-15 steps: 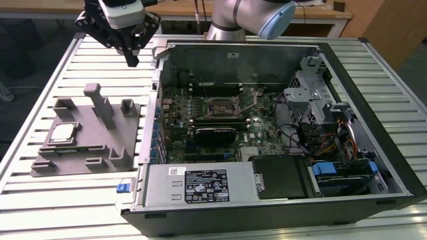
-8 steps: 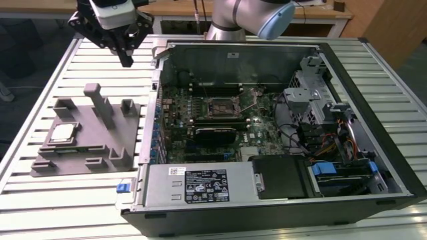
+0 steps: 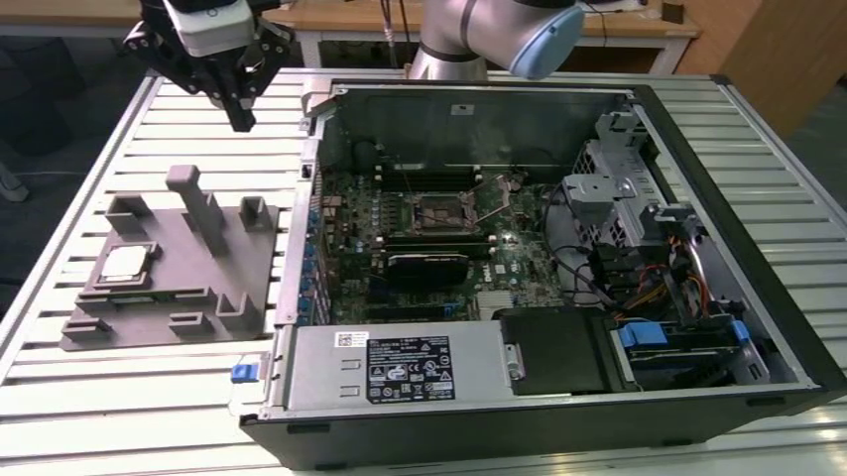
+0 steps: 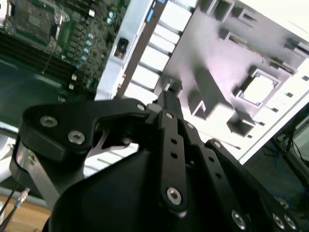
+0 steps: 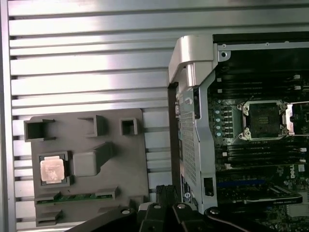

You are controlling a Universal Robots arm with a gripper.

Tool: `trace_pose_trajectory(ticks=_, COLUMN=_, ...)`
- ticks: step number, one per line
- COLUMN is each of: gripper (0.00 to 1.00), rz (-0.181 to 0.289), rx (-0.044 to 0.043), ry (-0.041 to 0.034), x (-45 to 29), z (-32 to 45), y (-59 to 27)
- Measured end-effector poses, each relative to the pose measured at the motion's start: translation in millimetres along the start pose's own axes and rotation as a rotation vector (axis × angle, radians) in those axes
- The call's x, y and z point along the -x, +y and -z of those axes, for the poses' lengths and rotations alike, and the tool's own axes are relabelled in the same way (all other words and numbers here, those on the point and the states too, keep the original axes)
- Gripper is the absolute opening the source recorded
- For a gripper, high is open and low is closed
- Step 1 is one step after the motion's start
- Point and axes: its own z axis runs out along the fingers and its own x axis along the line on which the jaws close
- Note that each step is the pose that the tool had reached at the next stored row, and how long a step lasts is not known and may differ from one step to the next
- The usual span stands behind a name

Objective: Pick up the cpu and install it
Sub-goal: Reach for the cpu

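Nothing in hand: the gripper (image 3: 242,121) hangs in the exterior view's upper left, fingers pinched together, empty. The cpu (image 3: 126,263) sits in the tray (image 3: 149,309) at left. The socket (image 3: 439,210) looks bare. Pickup and install both remain.

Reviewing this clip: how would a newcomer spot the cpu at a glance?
On the exterior view's left of the open case lies a grey tray with upright posts. In a square recess of it sits the cpu: a small flat chip, the only pale silver piece among grey plastic blocks.
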Motion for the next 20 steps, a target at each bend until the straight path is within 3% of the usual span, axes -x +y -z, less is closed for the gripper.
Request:
trace_pose_trajectory(ticks=12, gripper=0.11, rz=0.000, rx=0.0001, ry=0.0012, x=-21.2, z=-0.2, y=-1.6)
trace_pose_trajectory(ticks=20, gripper=0.11, rz=0.000, rx=0.0001, ry=0.0012, x=-54.1, z=0.4, y=-4.0)
